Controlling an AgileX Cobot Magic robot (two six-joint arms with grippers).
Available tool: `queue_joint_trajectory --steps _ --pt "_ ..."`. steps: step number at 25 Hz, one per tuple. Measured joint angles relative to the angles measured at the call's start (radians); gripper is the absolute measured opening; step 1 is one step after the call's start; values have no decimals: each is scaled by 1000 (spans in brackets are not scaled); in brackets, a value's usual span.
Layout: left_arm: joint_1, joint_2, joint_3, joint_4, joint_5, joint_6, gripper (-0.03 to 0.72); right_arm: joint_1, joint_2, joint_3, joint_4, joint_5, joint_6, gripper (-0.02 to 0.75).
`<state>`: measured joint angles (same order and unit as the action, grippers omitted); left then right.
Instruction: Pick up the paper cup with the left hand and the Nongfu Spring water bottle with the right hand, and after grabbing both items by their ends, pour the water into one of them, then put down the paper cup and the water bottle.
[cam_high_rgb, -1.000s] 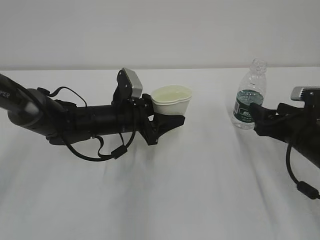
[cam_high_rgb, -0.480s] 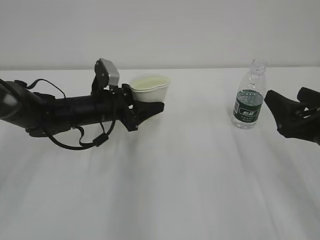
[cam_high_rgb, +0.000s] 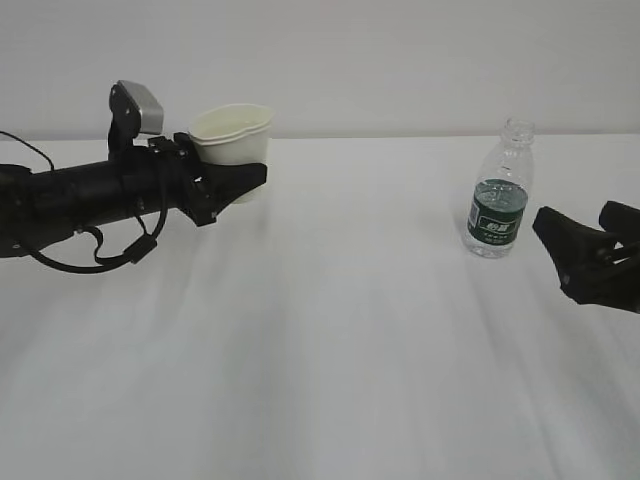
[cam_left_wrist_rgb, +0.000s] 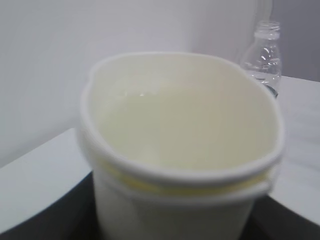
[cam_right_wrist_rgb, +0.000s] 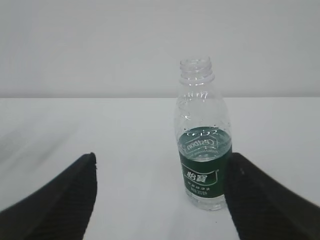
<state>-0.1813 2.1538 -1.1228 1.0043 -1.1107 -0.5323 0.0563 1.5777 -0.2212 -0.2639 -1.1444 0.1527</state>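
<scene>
left hand (cam_high_rgb: 238, 178) grips the paper cup (cam_high_rgb: 232, 135), squashing its rim, up over the table's far left. right hand (cam_high_rgb: 588, 245) gapes wide, just beside the upright nongfu spring water bottle (cam_high_rgb: 499, 205), not touching. white table (cam_high_rgb: 330, 330) is bare between them.

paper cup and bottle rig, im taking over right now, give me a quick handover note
Left gripper: shut on the paper cup, held upright and squeezed oval, at the left of the table. The cup is clear of the table.
Right gripper: open, empty, just right of the Nongfu Spring water bottle, not touching.
Bottle: upright on the table, no cap, nearly empty; any water left is hard to judge.
Cup: pale inside, contents not clear in the left wrist view.
Done: bottle set down and released.
Left: set the cup down, open the left gripper, pull both arms clear.
</scene>
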Motion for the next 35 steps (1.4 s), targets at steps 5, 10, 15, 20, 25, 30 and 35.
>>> queue_joint_trajectory --steps 5,10,15,20,25,30,35 --pt "10 -21 55 -43 -4 0 415 0 0 4 2 0 2 594" --pt "10 -21 144 -147 -10 94 414 0 0 4 2 0 4 594" --pt "12 -21 250 -256 -10 221 407 0 0 4 2 0 4 594" --pt "12 -23 289 -315 -10 281 403 0 0 4 2 0 4 594" --pt "12 -23 302 -408 -10 300 402 0 0 4 2 0 4 594" --pt "12 -23 302 -502 -10 332 400 0 0 4 2 0 5 594" --pt "12 -23 302 -604 -10 356 400 0 0 4 2 0 12 594"
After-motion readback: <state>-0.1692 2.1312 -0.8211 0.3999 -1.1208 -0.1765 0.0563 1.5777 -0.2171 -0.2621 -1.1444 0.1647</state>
